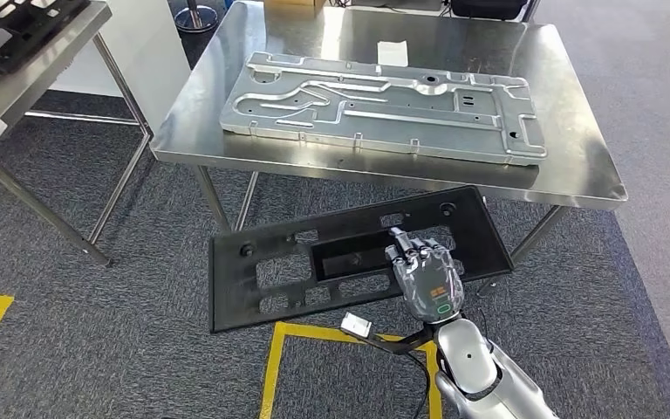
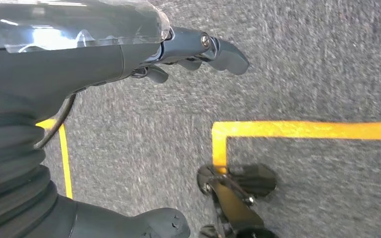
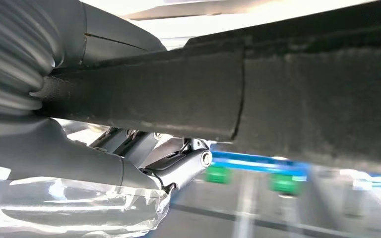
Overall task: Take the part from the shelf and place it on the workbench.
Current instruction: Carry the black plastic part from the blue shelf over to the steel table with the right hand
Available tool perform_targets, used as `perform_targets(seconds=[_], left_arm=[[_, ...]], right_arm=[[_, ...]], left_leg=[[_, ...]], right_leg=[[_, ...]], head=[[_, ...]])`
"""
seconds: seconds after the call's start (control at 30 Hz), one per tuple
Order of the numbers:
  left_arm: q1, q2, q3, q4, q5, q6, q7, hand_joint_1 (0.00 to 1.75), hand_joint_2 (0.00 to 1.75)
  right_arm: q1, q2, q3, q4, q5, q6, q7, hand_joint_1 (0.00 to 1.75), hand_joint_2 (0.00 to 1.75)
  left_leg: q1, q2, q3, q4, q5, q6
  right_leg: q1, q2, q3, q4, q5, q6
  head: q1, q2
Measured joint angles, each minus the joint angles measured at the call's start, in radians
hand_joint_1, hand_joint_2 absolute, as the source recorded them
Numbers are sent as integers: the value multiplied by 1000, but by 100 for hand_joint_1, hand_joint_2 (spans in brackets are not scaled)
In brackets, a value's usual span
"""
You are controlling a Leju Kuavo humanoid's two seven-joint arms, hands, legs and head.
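Beyond the right hand [image 1: 426,278] stands the shiny steel desk [image 1: 576,166], carrying a long stamped grey metal panel [image 1: 384,106] that leaves bare margin along its edges. Nearer, below the desk's front edge, the flat black perforated plastic part [image 1: 262,271] is gripped by that hand at its right portion. Seen from the right wrist, the part's dark edge [image 3: 228,99] lies against the palm. Seen from the left wrist, the left hand [image 2: 104,54] hangs over grey carpet [image 2: 302,64] with fingers loosely apart, holding nothing.
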Motion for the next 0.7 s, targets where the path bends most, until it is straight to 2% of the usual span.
perform_targets(seconds=[0.03,0.07,0.13,0.17,0.2,0.27,0.3,0.37,0.4,0.47,0.5,0.53,0.57,0.6,0.63,0.67,0.7], left_arm=[[0,0,-1,0,0,0,1,0,175],[0,0,-3,0,-1,-1,1,0,175],[1,0,-6,0,-1,-1,2,0,175],[0,0,-8,0,-1,-1,3,0,175],[-2,1,-9,0,-1,-1,4,0,175],[-5,1,-12,0,-1,0,5,0,175],[-6,2,-13,0,-1,0,6,0,175],[-8,2,-14,0,-1,0,6,0,175],[-7,3,-15,0,-1,0,6,0,175],[-5,3,-15,0,-1,0,6,0,175],[-4,3,-15,0,-1,0,6,0,175],[-3,3,-15,0,-1,0,6,0,175],[-2,3,-15,0,-1,0,6,0,175],[0,4,-15,0,-1,0,6,0,175],[2,5,-15,0,-1,0,6,0,175],[3,6,-15,0,-1,0,6,0,175],[5,8,-15,0,-2,0,6,0,175]], right_arm=[[4,10,-19,8,0,0,-34,175,175],[6,20,-39,14,0,1,-57,175,175],[5,36,-73,23,0,3,-76,175,175],[3,43,-84,27,0,5,-81,175,175],[2,50,-91,29,0,7,-85,175,175],[-3,61,-100,31,0,11,-88,175,175],[-6,65,-104,31,0,12,-87,175,175],[-14,71,-110,31,0,13,-87,175,175],[-17,74,-112,31,0,14,-88,175,175],[-20,76,-115,32,0,14,-88,175,175],[-19,77,-115,32,0,15,-89,175,175],[-19,77,-116,32,0,15,-90,175,175],[-19,78,-116,32,0,15,-91,175,175],[-19,79,-116,32,1,15,-91,175,175],[-20,79,-116,33,1,15,-91,175,175],[-20,81,-116,34,0,16,-91,175,175],[-20,82,-117,35,0,15,-91,175,175]], left_leg=[[4,-2,17,0,-14,-5],[8,-4,37,0,-29,-11],[14,-6,71,0,-61,-24],[14,-7,83,-1,-75,-32],[13,-7,95,-4,-85,-41],[13,-5,106,-1,-82,-58],[14,-3,101,22,-71,-64],[17,2,45,124,-62,-69],[17,5,1,190,-78,-68],[14,6,-85,286,-147,-66],[11,6,-115,300,-177,-63],[8,6,-134,288,-187,-59],[5,6,-142,252,-169,-51],[-1,7,-145,197,-114,-40],[-8,7,-148,135,-39,-29],[-15,6,-150,88,24,-20],[-21,6,-151,56,72,-13]], right_leg=[[-4,-1,-14,-23,4,4],[-8,-3,-16,-70,35,8],[-13,-12,-7,-186,166,14],[-12,-16,-4,-223,219,9],[-10,-17,-2,-242,251,1],[-5,-13,8,-243,242,-23],[-5,-11,19,-247,236,-33],[-3,-7,47,-255,219,-51],[-1,-7,60,-257,207,-58],[6,-4,88,-258,183,-66],[9,-2,105,-258,169,-68],[13,-1,123,-258,156,-69],[16,0,142,-258,142,-69],[18,0,157,-259,128,-69],[22,1,171,-257,115,-67],[24,2,180,-257,104,-64],[25,4,186,-260,94,-59]], head=[[0,0],[1,0],[4,0],[6,0],[9,0],[12,0],[11,0],[7,0],[6,0],[4,0],[4,0],[3,0],[3,0],[2,0],[3,0],[3,0],[4,0]])
